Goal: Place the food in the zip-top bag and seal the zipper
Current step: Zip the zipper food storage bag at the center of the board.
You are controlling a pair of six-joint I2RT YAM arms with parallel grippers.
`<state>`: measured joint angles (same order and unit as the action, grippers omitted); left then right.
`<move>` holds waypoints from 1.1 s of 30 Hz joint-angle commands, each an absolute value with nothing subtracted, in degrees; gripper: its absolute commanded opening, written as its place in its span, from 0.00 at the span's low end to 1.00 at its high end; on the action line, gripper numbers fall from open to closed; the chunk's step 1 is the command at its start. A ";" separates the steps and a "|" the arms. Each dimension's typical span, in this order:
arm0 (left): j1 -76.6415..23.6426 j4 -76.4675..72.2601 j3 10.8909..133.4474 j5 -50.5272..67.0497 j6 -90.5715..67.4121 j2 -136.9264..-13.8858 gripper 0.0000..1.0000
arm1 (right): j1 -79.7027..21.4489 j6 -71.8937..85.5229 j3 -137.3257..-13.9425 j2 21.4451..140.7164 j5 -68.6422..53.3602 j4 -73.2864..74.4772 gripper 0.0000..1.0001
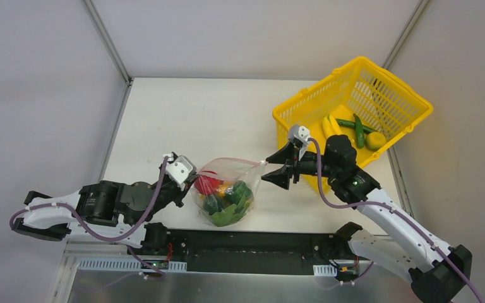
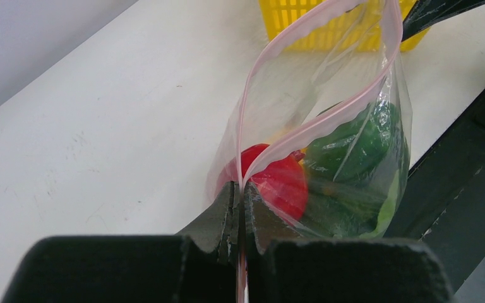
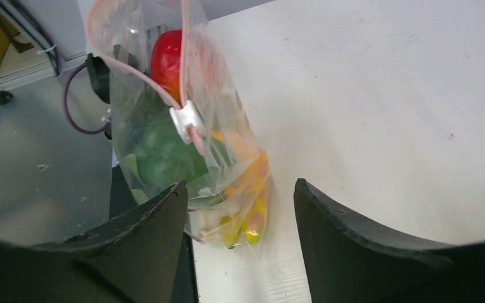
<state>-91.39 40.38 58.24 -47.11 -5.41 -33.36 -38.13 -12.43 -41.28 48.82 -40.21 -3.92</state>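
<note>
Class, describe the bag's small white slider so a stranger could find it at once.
On the white table, between the two arms, sits a clear plastic zip-top bag of toy food. Follow its pink zipper strip to the end nearest the yellow mesh basket: the slider is the only white piece on it.

This is a robotics lab test cell. A plain white tabletop (image 1: 183, 113) sits boxed in by bare pale grey wall panels (image 1: 38, 95) held in slim aluminium frame posts (image 1: 108, 44). Two white-and-black robot arms (image 1: 391, 221) are bolted to a black metal mounting plate (image 1: 252, 243) at the near edge, with loose purple cables (image 1: 328, 197) and a white slotted cable duct (image 1: 132, 265) beside it. The produce is small plastic toy vegetables (image 1: 359, 129), some lying in a clear zip-top bag, the rest in a yellow plastic mesh basket (image 1: 290, 117).
</note>
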 commanded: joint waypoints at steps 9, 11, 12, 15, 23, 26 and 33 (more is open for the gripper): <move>-90.97 38.01 58.31 -47.75 -6.21 -32.52 0.00 | -34.94 -14.59 -47.05 53.58 -60.71 -10.28 0.56; -90.97 37.81 58.30 -47.63 -6.17 -32.60 0.00 | -34.84 -14.09 -47.38 54.40 -61.08 -11.37 0.54; -90.97 37.75 58.34 -47.64 -6.22 -32.68 0.00 | -34.84 -14.04 -47.59 54.87 -61.30 -11.57 0.53; -90.97 37.66 58.44 -47.64 -6.08 -32.86 0.00 | -34.85 -13.49 -47.51 55.99 -61.35 -12.76 0.49; -90.97 37.14 58.07 -47.56 -6.17 -32.33 0.00 | -34.82 -10.79 -46.99 57.10 -60.17 -16.71 0.35; -90.97 36.75 57.85 -47.51 -6.43 -31.72 0.00 | -34.81 -9.26 -46.79 57.68 -60.46 -18.01 0.30; -90.97 36.99 57.78 -47.84 -6.93 -31.63 0.00 | -34.81 -9.00 -46.05 56.95 -60.60 -18.02 0.23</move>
